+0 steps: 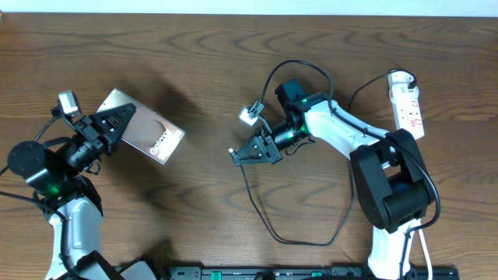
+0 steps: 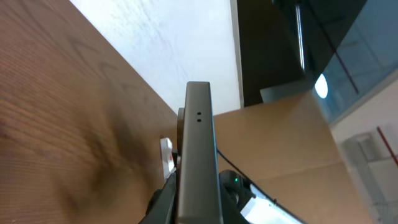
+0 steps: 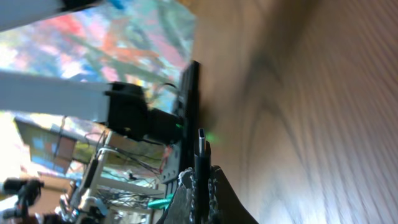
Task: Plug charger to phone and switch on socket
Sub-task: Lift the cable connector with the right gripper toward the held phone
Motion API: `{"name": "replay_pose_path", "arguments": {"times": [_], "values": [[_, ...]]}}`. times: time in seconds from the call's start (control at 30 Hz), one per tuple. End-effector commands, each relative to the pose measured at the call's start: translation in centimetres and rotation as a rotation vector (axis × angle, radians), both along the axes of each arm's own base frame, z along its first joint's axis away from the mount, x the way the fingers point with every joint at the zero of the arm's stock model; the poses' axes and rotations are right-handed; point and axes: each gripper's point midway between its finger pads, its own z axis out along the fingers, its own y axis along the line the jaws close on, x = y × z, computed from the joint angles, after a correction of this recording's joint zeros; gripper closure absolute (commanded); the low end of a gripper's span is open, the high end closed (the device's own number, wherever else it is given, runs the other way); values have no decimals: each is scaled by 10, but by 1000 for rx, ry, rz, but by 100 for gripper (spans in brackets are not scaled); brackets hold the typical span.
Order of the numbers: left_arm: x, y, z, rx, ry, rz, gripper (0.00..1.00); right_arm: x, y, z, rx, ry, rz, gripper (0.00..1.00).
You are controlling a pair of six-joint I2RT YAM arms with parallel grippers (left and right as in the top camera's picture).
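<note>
Far left, the left tool (image 1: pixel 117 123) is clamped on the near end of the phone (image 1: pixel 152 132). The glossy brownish face shows from overhead, with white lettering toward its outer end. The phone looks tipped and raised above the table (image 1: pixel 202 47), with a soft shadow beyond it; I cannot tell if any corner touches the wood. In the left wrist view the phone (image 2: pixel 198 162) runs edge-on straight away from the camera, with two small holes in its end face. The dark fingers (image 2: pixel 163 205) press in on either side at the bottom of the frame. Mid-table, the right tool (image 1: pixel 240 152) points left toward the phone, closed nearly all the way on the charger (image 1: pixel 268 225). The plug tip (image 1: pixel 232 150) sticks out just past the fingertips, apart from the phone with bare wood between them. In the right wrist view the plug tip (image 3: pixel 200 149) stands up between the fingers (image 3: pixel 217 193), and the blurred dark bar past it may be the phone edge-on. From the right tool the thin black cable drops toward the near edge, loops round and climbs back toward the right arm, where I lose it. Far right, at the back, the white power strip (image 1: pixel 408 101) lies flat with red marks along it, well away from both tools.
</note>
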Motion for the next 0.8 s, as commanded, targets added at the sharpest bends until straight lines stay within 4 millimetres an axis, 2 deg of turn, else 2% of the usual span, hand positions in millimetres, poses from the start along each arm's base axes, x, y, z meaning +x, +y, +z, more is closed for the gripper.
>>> {"name": "replay_pose_path", "arguments": {"times": [0.0,0.37,0.53,0.77], "values": [[-7,-6,5,67,-68,-54,93,-14,11,21,194,-90,70,99],[-19,-16,3,117,-118,-139,92,-54,41,22,226,-122,197,99],[-20,-24,3,120,-125,-172,93,-60,45,22,231,-127,214,99],[-22,-54,3,146,-171,-269,93,-62,46,28,268,-114,221,99]]}}
